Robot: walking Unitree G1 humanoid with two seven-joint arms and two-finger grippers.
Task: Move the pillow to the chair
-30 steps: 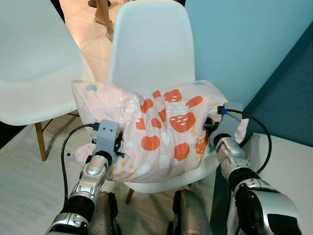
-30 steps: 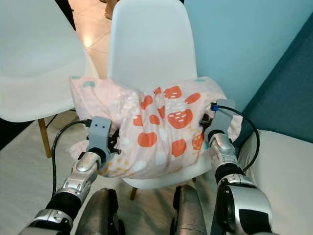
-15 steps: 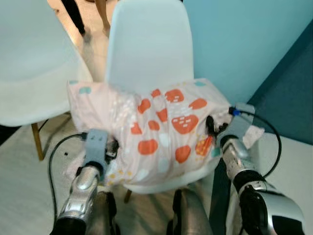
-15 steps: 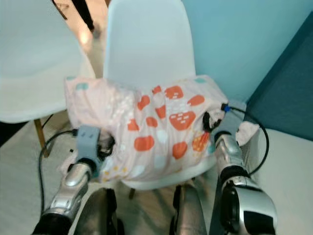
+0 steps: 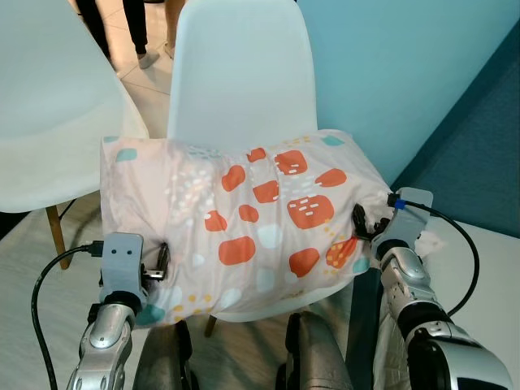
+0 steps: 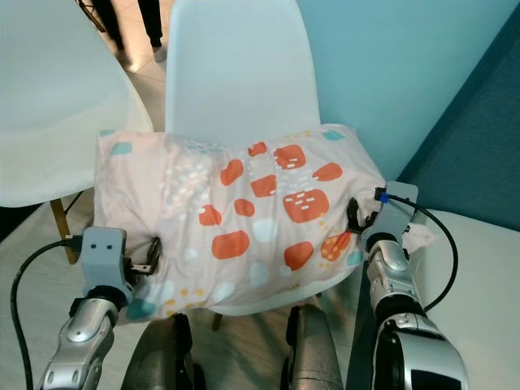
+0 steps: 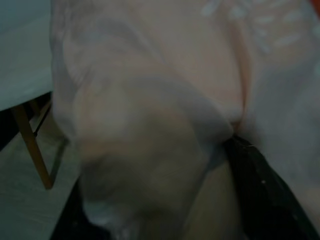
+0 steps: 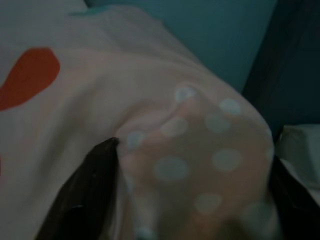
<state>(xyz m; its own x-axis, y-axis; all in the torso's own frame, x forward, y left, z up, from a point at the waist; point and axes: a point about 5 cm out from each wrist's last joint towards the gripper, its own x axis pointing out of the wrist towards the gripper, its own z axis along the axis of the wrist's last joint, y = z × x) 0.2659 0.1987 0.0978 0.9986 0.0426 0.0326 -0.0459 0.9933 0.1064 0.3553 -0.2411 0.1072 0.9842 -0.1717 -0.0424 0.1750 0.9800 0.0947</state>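
Note:
The pillow point(image 5: 244, 219), pale pink with orange and teal patches, lies flat across the seat of the white chair point(image 5: 240, 81) and overhangs its left and right sides. My left gripper point(image 5: 161, 262) sits at the pillow's near left edge. In the left wrist view one black finger point(image 7: 260, 195) stands beside a bunch of pillow fabric point(image 7: 145, 150). My right gripper point(image 5: 361, 227) is at the pillow's right edge. Its fingers point(image 8: 92, 185) hold dotted pillow fabric point(image 8: 200, 160) between them. Both grippers look closed on the cloth.
A second white chair point(image 5: 49, 122) stands close on the left. A teal wall point(image 5: 406, 65) and a dark blue panel point(image 5: 479, 146) close off the right. A white surface point(image 5: 487, 276) lies at the near right. People's legs point(image 5: 138, 32) stand on the tiled floor behind.
Both arms have drawn back toward me, the left one farthest and outward. The pillow stayed on the seat and has spread flatter. The camera shifted slightly.

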